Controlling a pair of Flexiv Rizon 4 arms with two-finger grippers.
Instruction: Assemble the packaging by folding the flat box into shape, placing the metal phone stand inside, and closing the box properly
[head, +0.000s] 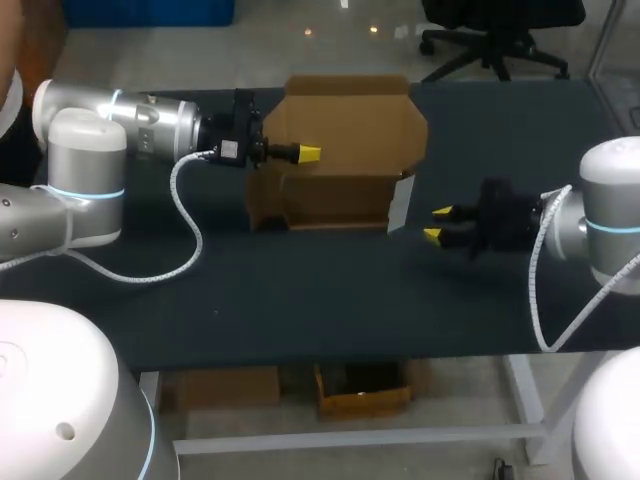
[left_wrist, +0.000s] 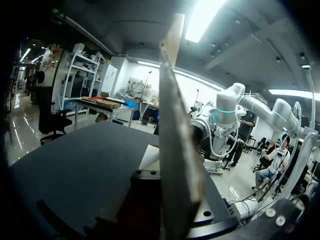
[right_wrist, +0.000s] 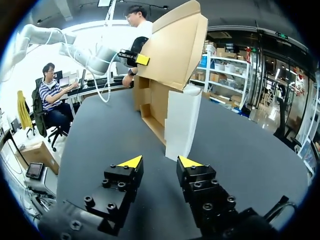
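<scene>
Sitting at the far middle of the table (head: 300, 290): box (head: 335, 195), brown cardboard, partly folded up. Tray part is down on the table with its open side facing near. Lid flap (head: 345, 125) stands upright above the tray's far wall. White panel (right_wrist: 181, 120) stands on end at the box's right end, touching it, bottom edge on the table.

Left pincer (head: 305, 153) is at the lid flap's left part, up off the table. Left wrist view shows the cardboard (left_wrist: 177, 150) edge-on, rising straight ahead of that pincer. Grip state: cannot tell, the contact is hidden. Left arm (head: 150, 120) comes in level from the left, white cable hanging from it down onto the table.

Right pincer (head: 437, 223) is right of the box and a bit nearer, close to the white panel but apart from it. Fingers part open, nothing between them, yellow tips pointing left at the box. Right wrist view agrees: pincer (right_wrist: 160, 162) is part open over bare table, white panel just ahead. Right arm (head: 610, 215) enters from the right edge.
</scene>
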